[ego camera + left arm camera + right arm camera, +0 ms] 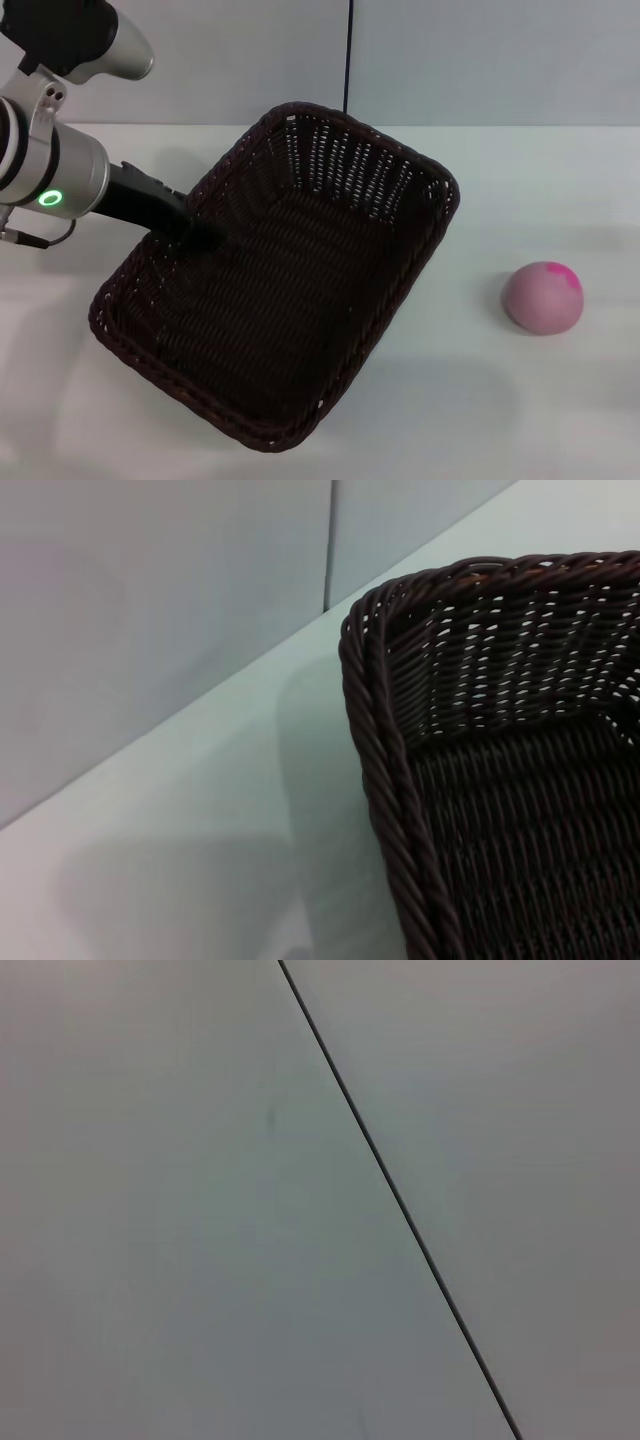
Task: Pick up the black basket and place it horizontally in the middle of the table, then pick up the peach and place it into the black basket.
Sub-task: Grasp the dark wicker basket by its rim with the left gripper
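The black basket [350, 165] lies diagonally on the white table [500, 410], its long axis running from near left to far right. My left gripper [198, 236] reaches in over the basket's left long rim and is part open; its dark fingertips blend into the weave. The left wrist view shows a rounded corner of the basket's braided rim [385, 780] above the table [200, 810]. The pink peach [542, 297] sits on the table to the right of the basket, apart from it. My right gripper is out of view.
A grey wall with a dark vertical seam [349, 55] runs behind the table's far edge. The right wrist view shows only this wall and seam [400, 1210]. Bare table lies between the basket and the peach.
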Robot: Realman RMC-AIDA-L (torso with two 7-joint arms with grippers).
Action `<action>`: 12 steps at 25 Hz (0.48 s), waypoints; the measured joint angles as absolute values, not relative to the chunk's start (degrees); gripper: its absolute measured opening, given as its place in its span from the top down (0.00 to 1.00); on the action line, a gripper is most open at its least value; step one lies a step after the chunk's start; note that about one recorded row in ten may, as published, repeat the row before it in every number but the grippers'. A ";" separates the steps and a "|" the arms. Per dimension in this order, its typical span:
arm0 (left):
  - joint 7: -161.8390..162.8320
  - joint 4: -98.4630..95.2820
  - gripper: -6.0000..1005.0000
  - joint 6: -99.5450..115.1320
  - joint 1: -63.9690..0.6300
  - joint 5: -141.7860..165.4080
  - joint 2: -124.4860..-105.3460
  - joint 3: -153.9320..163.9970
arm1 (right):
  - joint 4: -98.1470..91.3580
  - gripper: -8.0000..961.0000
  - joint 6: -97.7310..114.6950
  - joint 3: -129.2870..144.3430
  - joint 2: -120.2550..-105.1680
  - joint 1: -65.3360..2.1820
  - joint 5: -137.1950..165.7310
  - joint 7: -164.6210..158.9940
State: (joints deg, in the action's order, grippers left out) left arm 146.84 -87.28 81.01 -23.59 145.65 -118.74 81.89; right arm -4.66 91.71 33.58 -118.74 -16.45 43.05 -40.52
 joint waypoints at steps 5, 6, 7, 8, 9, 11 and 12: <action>146.96 -86.35 0.39 81.04 -24.07 145.76 -118.73 82.05 | -4.65 0.27 91.08 33.57 -118.74 -16.31 43.07 -40.52; 146.99 -85.64 0.40 81.27 -24.51 145.77 -118.73 82.21 | -4.66 0.27 90.90 33.57 -118.74 -16.36 43.07 -40.52; 147.03 -84.91 0.40 81.56 -25.00 145.80 -118.73 82.36 | -4.66 0.27 90.61 33.57 -118.74 -16.43 43.07 -40.52; 147.05 -84.27 0.40 81.82 -25.50 145.99 -118.74 82.51 | -4.65 0.27 90.17 33.57 -118.77 -16.55 43.07 -40.52; 146.99 -83.75 0.40 82.01 -25.90 146.27 -118.76 82.70 | -4.65 0.27 90.17 33.57 -118.77 -16.55 43.07 -40.52; 146.81 -83.72 0.41 81.98 -26.03 146.52 -118.79 82.90 | -4.66 0.27 90.04 33.57 -118.82 -16.66 43.07 -40.52; 146.70 -83.76 0.41 81.93 -26.04 146.58 -118.80 83.04 | -4.66 0.27 90.03 33.57 -118.83 -16.68 43.07 -40.52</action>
State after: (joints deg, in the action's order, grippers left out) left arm 146.70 -83.76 81.93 -26.04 146.58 -118.80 83.04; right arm -4.66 90.03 33.57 -118.83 -16.68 43.07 -40.52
